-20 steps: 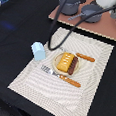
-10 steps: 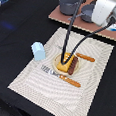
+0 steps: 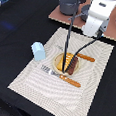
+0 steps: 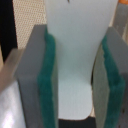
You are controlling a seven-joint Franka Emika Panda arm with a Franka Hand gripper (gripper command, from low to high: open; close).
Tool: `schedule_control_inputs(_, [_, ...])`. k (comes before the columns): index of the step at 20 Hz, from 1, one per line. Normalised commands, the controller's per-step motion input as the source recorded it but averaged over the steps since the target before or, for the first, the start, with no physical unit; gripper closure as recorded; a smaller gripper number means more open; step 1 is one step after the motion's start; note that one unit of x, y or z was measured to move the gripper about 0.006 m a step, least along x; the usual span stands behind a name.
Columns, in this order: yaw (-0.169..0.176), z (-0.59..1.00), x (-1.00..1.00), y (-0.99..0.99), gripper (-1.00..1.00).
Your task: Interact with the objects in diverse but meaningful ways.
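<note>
**White piece between the jaws, the rest down on the mat**

In the wrist view the jaws stand apart only by the width of a smooth white piece [image 4: 75,60]. The piece is broad at one end and narrower toward the other. Its edges lie against the green pads [image 4: 49,85] on both sides, so the jaws look clamped on it. The grey fingers [image 4: 27,75] back those pads, and a patch of the woven mat shows beyond the piece.

In the exterior view the white arm [image 3: 100,17] hangs over the far side of the desk [image 3: 22,16]. Its body hides the jaws, and one dark cable hangs down from it in a loop.

The other things lie on the pale mat [image 3: 90,97], well apart from the jaws:

- A light blue cup [image 3: 38,51] stands alone.
- A pale tan plate [image 3: 57,64] carries a yellow block [image 3: 65,59], with a dark brown stick [image 3: 73,65] just beside it.
- An orange-handled fork [image 3: 62,76] lies just beside the plate.
- A second orange handle [image 3: 85,58] pokes out on the plate's other side.

Grey pots [image 3: 68,4] sit on a brown board [image 3: 114,31] near the arm.
</note>
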Motion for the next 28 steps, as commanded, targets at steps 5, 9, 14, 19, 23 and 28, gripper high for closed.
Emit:
schedule_control_inputs(5, [0.025,-0.61,-0.39,-0.10,1.00])
schedule_control_inputs(9, [0.000,-0.58,-0.35,-0.16,1.00])
schedule_control_inputs(14, [0.000,-0.02,-0.20,-0.11,-1.00])
schedule_control_inputs(19, [0.000,0.83,-0.26,-0.03,-1.00])
schedule_control_inputs(23, [0.000,0.95,-0.29,0.00,-1.00])
schedule_control_inputs(28, [0.000,1.00,-0.33,0.00,-1.00])
